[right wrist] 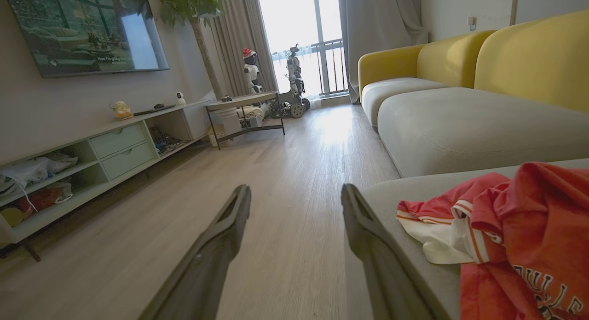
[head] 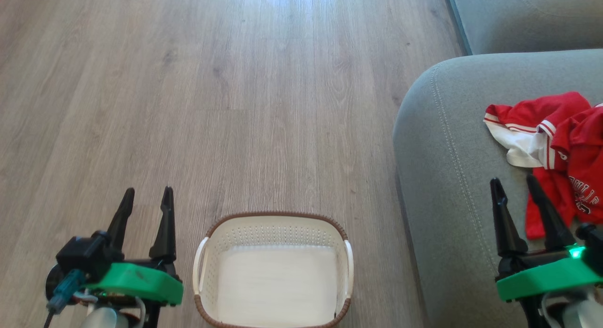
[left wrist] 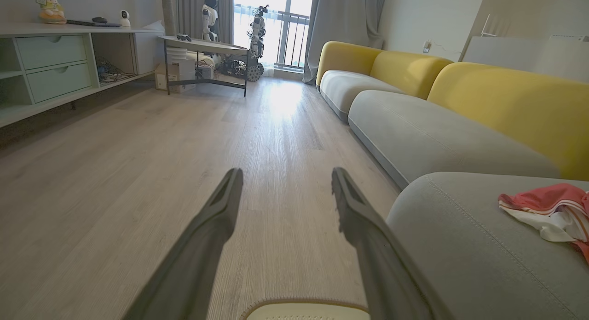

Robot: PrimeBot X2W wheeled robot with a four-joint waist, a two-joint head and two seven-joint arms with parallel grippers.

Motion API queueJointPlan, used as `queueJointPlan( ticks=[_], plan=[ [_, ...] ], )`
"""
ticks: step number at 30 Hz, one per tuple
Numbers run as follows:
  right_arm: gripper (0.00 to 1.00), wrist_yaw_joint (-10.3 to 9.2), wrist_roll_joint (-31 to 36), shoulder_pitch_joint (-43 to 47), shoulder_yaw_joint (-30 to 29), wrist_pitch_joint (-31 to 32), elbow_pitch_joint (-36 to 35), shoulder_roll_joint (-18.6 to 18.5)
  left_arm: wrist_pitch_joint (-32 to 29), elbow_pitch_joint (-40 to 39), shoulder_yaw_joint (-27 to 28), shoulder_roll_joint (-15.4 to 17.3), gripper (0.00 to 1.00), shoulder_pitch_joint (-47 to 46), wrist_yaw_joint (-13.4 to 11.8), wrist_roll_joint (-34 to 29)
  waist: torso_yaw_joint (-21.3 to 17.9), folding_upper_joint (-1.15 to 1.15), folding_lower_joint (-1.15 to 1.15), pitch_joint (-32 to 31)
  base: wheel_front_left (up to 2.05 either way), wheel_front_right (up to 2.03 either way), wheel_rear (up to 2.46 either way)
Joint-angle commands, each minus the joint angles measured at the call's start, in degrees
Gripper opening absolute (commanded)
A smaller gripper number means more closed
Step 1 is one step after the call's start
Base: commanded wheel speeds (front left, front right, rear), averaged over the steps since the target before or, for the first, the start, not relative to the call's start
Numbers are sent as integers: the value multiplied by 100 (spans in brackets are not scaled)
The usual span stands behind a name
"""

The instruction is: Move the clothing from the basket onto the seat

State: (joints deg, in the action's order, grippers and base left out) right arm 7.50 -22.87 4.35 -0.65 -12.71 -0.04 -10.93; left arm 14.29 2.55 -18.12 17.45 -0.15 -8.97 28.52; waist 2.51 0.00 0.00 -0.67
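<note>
**Clothing:** red basketball clothing (head: 565, 135), white trim, dark lettering. It lies crumpled on the seat (head: 447, 168), back from its rounded front corner, and the heap runs past the frame's edge.

**Basket:** white perforated laundry basket (head: 278, 217) with a brown rim, on the wood floor (head: 235, 106) just beside the seat's front edge. Its bottom is bare, with nothing red inside.

**Left jaws:** spread wide, empty, above the floor on the basket's far side from the seat.

**Right jaws:** spread wide, empty, above the seat's front edge, just beside the heap and not closed on it.

**Status (judged):** transfer looks not yet begun. What remains is the whole transfer.

**Handling note:**
- Raise the right jaws straight up before drawing back, because thin shiny fabric could catch a tip and slide toward the seat's edge.
- Hold the jaws apart until the grasp.
- Check that no hem trails over the edge.
</note>
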Motion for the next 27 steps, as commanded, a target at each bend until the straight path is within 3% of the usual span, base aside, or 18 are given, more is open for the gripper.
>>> queueJointPlan(
  ticks=[1, 13, 27],
  plan=[
    [100, -1, 53, -87, 109, -90, -164, -70, 70, -122, 291, 64, 100, -211, 37, -58, -3, 0, 0, 1, 0, 0, 0],
    [100, -1, 77, -147, 149, -126, -44, -61, 71, 90, 593, -230, 100, -179, 391, -388, -19, 0, 0, 4, 0, 0, 0],
    [100, -1, 37, -194, 207, -135, 21, -71, 71, 199, 788, -409, 100, -167, 633, -611, -73, 0, 0, -10, 0, 0, 0]
  ],
)
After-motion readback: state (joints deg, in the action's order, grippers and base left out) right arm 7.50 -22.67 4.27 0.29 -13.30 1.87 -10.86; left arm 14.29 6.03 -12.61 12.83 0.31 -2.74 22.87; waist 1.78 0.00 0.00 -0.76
